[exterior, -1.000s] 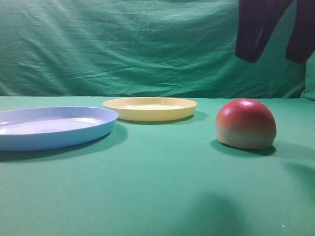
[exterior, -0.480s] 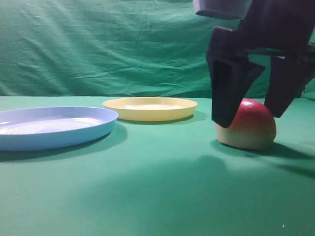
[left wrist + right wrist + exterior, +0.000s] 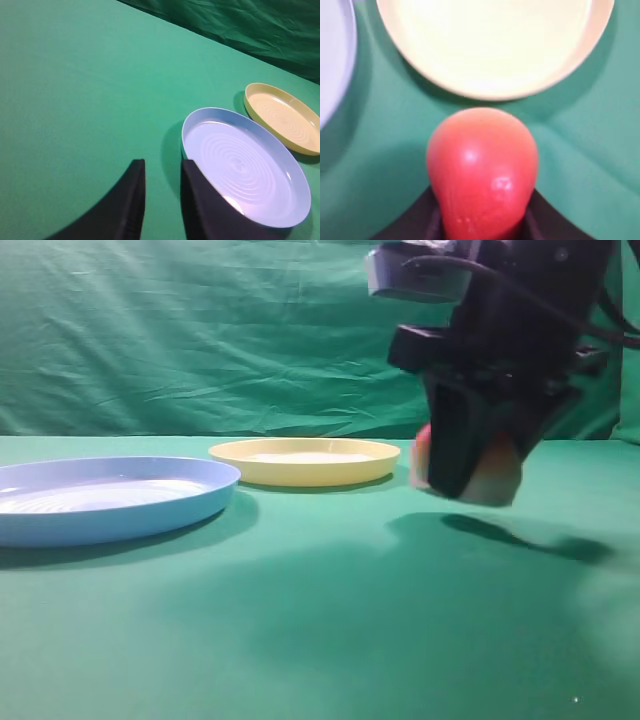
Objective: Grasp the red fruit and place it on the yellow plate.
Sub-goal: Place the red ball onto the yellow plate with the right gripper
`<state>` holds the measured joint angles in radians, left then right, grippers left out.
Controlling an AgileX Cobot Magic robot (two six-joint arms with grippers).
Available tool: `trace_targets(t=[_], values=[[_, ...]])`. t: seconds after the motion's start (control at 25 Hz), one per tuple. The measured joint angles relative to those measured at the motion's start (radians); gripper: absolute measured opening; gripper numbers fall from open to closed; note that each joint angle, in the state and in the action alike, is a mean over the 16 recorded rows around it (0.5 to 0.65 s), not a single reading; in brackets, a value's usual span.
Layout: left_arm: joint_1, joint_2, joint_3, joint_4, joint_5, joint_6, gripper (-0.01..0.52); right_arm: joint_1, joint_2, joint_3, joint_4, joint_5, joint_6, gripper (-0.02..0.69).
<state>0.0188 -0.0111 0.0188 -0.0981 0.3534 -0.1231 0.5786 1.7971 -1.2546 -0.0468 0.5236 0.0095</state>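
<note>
Tablecloth of plain green fabric [image 3: 300, 620] carries a shallow round light-blue plastic plate [image 3: 105, 498] on the left, with the shallow pale-yellow plastic plate [image 3: 305, 461] just beyond its right edge. The left gripper [image 3: 162, 200] hangs over the cloth near the blue plate, its dark fingers nearly together with nothing between them. Further right, the black right gripper [image 3: 470, 455] pinches the smooth red fruit [image 3: 482, 170], lifted clear of the cloth, beside the yellow plate.
</note>
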Motion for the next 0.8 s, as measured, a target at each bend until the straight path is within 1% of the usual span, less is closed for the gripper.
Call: trace_targets(t=[0.16,0.24,0.32,0.4,0.56,0.8], values=[[0.000,0.000,0.000,0.000,0.000,0.000,0.157,0.000,0.064,-0.106,0.001,-0.056,-0.018,0.197],[0.000,0.000,0.000,0.000,0.000,0.000,0.157,0.000,0.101,-0.146,0.001,-0.085,-0.028,0.209],[0.000,0.000,0.000,0.000,0.000,0.000,0.157,0.000,0.139,-0.178,0.001,-0.111,-0.037,0.236],[0.000,0.000,0.000,0.000,0.000,0.000,0.157,0.000,0.174,-0.203,0.001,-0.130,-0.046,0.280],[0.000,0.000,0.000,0.000,0.000,0.000,0.157,0.000,0.229,-0.233,0.001,-0.143,-0.055,0.392],[0.000,0.000,0.000,0.000,0.000,0.000,0.157,0.000,0.247,-0.272,-0.005,-0.084,-0.057,0.545]])
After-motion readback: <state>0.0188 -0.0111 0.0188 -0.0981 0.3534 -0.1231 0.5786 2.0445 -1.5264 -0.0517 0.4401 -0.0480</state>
